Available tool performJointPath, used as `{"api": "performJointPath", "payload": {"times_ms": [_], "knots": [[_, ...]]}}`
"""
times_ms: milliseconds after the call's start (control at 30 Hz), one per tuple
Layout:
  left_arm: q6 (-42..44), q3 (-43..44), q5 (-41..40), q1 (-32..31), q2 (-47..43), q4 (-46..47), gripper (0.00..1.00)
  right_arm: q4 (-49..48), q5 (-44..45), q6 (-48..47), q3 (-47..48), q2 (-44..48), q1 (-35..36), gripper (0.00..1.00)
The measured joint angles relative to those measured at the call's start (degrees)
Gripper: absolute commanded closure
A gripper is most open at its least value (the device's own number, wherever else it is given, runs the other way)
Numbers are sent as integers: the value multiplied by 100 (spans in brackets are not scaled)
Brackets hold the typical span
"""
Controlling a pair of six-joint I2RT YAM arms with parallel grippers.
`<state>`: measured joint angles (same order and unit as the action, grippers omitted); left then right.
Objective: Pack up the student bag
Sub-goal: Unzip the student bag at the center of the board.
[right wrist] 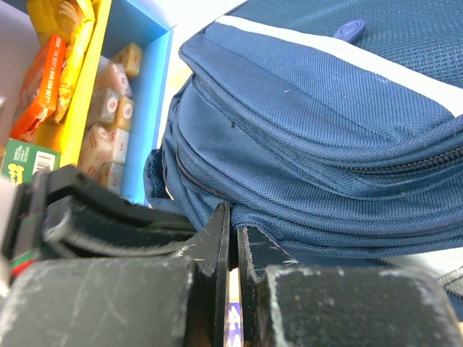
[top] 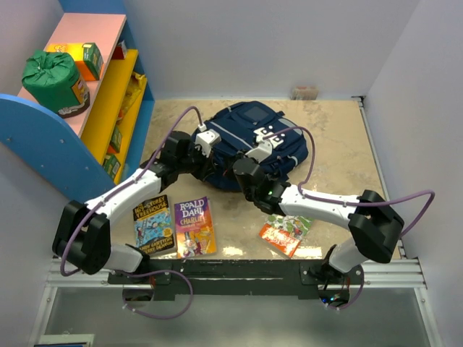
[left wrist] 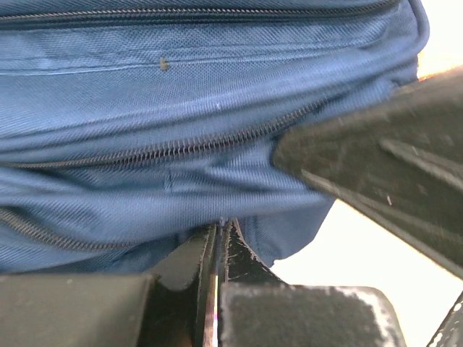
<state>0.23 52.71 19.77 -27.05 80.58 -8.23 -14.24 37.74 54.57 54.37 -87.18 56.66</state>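
Observation:
The student bag (top: pixel 249 137), navy blue with a grey stripe and white patches, lies flat in the middle of the table. Both grippers are at its near edge, close together. My left gripper (top: pixel 212 170) is shut, with a fold of the bag's blue fabric (left wrist: pixel 217 144) pinched at its fingertips (left wrist: pixel 221 225), just below a closed zipper. My right gripper (top: pixel 242 176) is shut on the bag's lower fabric edge (right wrist: pixel 304 144), its tips (right wrist: pixel 233 217) a sliver apart. Each wrist view shows the other gripper's black body beside it.
Three books lie on the near table: a blue one (top: pixel 153 224), a Roald Dahl one (top: pixel 194 226), a red-green one (top: pixel 286 231). A blue-yellow shelf (top: pixel 116 101) stands left with a green sack (top: pixel 54 79) and boxes. A small box (top: pixel 304 92) stands at the back wall.

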Motion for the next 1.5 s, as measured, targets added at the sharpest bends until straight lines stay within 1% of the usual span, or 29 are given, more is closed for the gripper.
{"api": "performJointPath", "payload": {"times_ms": [233, 533, 667, 833, 967, 1167, 1300, 1400, 1467, 1500], "knots": [[496, -2, 72, 186, -278, -267, 100, -31, -151, -28, -2, 31, -142, 100], [905, 2, 273, 313, -345, -535, 100, 44, -289, -63, -173, 221, -236, 100], [1040, 61, 337, 391, -291, -590, 100, 120, -380, -120, -328, 529, -341, 100], [1145, 232, 686, 695, -68, -645, 100, 238, -623, -210, -603, 1095, -535, 100], [1163, 492, 975, 857, 184, -756, 100, 223, -951, -326, -859, 1458, -708, 100], [1202, 721, 1287, 922, 496, -920, 100, 179, -1471, -575, -1231, 1886, -986, 100], [1143, 833, 1438, 979, 756, -896, 100, 203, -2218, -758, -1331, 2048, -1541, 100], [1056, 940, 1602, 1250, 973, -833, 100, 267, -2767, -955, -1335, 2044, -1985, 100], [1019, 979, 1467, 1591, 1119, -647, 100, 341, -3005, -1130, -1335, 2017, -2212, 100], [1036, 994, 1158, 1779, 1182, -636, 100, 361, -3088, -1252, -1331, 2004, -2306, 100]]}}
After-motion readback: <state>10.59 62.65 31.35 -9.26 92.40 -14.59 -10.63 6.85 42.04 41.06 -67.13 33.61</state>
